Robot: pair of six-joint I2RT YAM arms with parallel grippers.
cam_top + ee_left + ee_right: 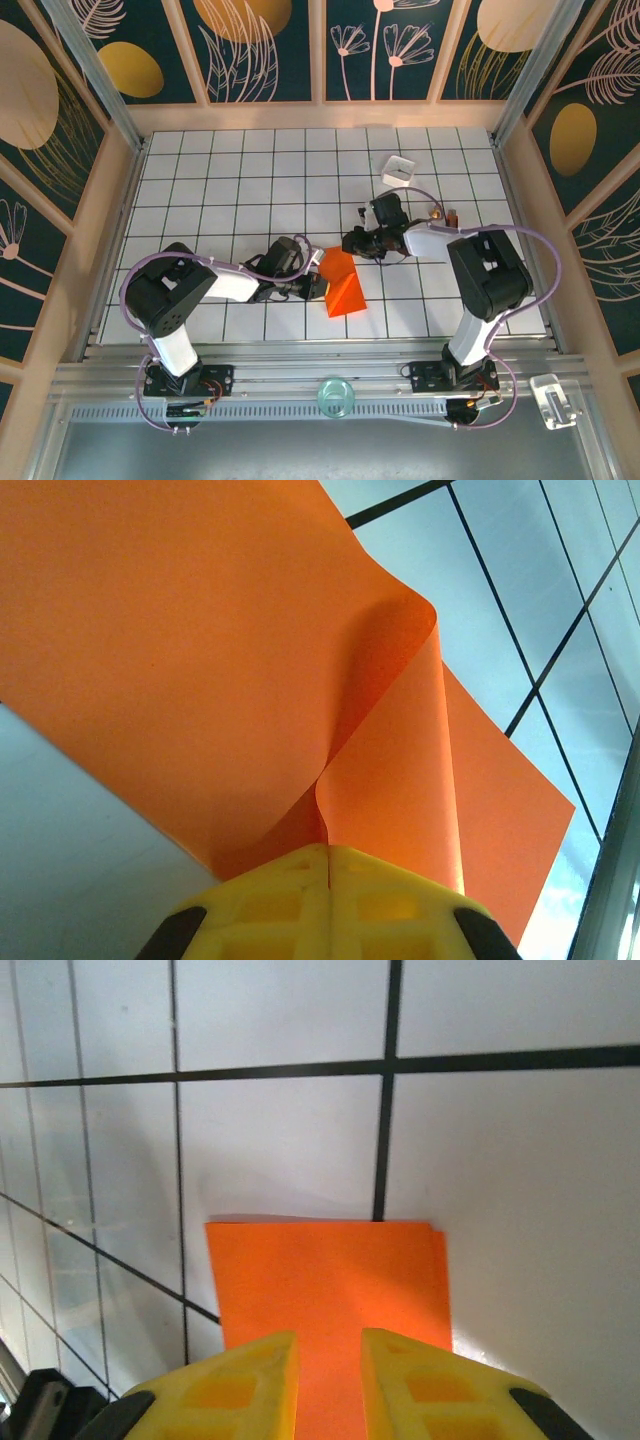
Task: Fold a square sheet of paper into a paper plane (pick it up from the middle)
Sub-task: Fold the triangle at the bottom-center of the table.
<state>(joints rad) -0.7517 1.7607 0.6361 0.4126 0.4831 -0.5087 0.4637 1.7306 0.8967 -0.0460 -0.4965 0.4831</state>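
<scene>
1 white box [397,170] beyond; left gripper [328,860] pinches square sheet of paper [200,630], right gripper [328,1352] slightly spread.

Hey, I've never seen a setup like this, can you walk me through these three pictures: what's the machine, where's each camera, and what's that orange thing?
These are two robot arms bolted at the near edge of a white tiled table. The wide picture looks down from above and behind them. The other two come from a camera on each wrist, so the yellow blocks at the bottom are that arm's own claw. The orange thing is a sheet of paper, partly folded, lying in the middle. The left claw is pinched shut on it, and the paper curls up there. The right claw sits over another edge with its fingers slightly apart, so it doesn't seem to be gripping. A small white box rests farther back.
</scene>
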